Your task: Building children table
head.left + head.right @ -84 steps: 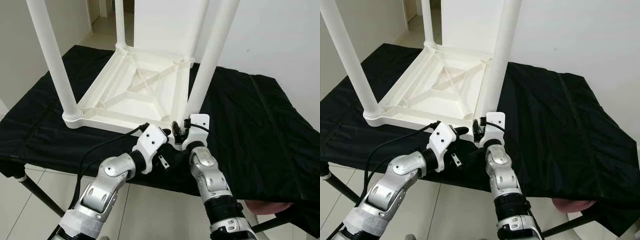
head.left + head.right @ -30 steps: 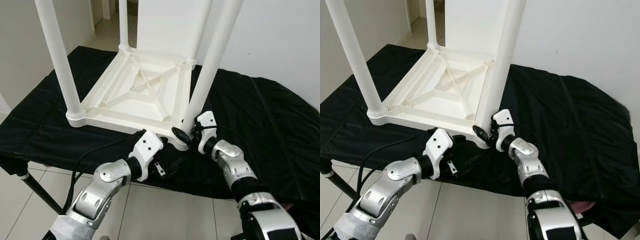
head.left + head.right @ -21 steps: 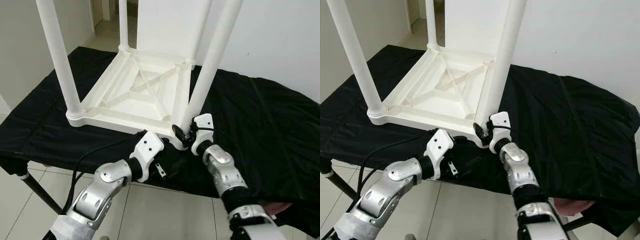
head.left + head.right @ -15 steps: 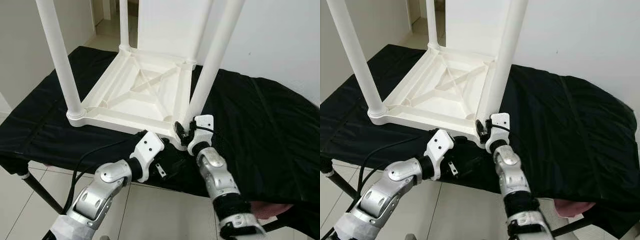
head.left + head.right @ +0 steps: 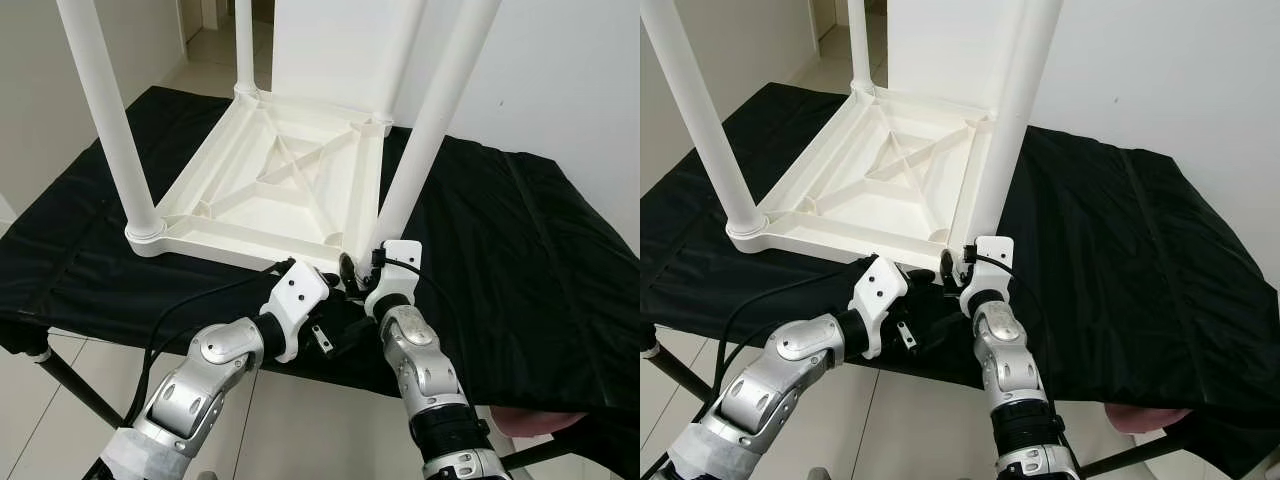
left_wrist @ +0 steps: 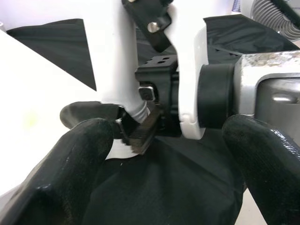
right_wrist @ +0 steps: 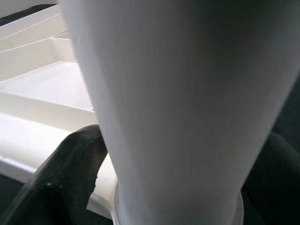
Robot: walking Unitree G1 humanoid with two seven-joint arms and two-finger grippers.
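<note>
upturned white table on black cloth, pale tiled floor; right tool pinching leg, left tool spread

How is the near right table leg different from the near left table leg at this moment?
The near right leg has the right gripper around its base, its fingers on both sides; the near left leg stands free. The near right leg leans slightly to the right; the near left leg leans slightly to the left. Both are white round tubes rising from the upturned tabletop.

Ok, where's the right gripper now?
The right gripper sits at the base of the near-right table leg, its fingers either side of it, beside the left gripper.
</note>
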